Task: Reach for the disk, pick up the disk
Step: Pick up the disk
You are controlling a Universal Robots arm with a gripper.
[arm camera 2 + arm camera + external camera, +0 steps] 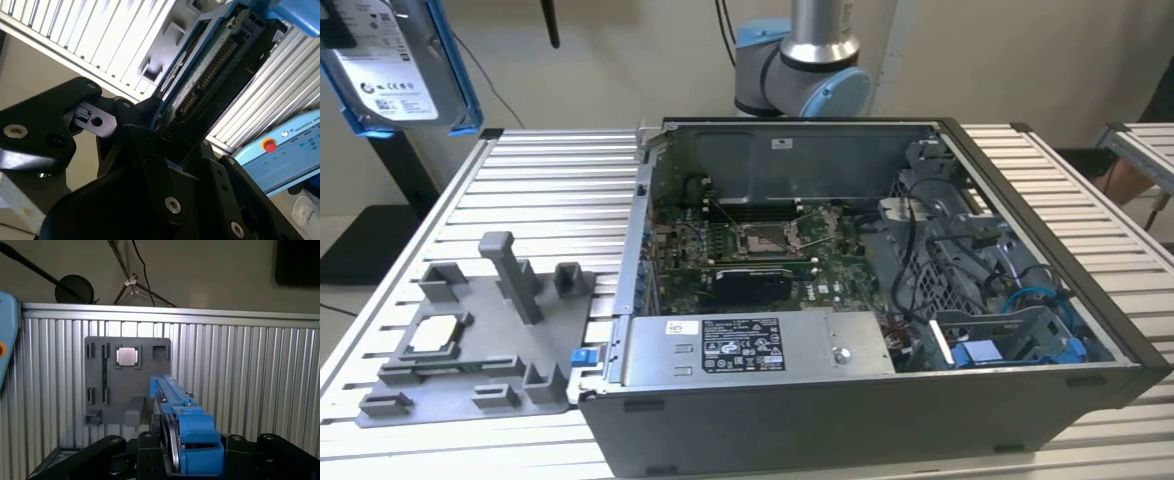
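Note:
The disk (394, 70), a silver-grey drive with a white label in a blue bracket, hangs high in the air at the exterior view's far left, well above the table. In the first wrist view the disk (179, 437) is seen edge-on, its blue bracket between the black fingers (142, 442) of my gripper (185, 452). The second wrist view shows the connector edge of the disk (207, 70) rising out of the gripper (170, 132). The gripper is shut on the disk.
An open computer case (854, 300) fills the middle of the slatted aluminium table (534, 190). Left of it lies a grey fixture plate (480, 340) with upright posts and a small white-grey chip (438, 333). The arm's base (801, 70) stands behind the case.

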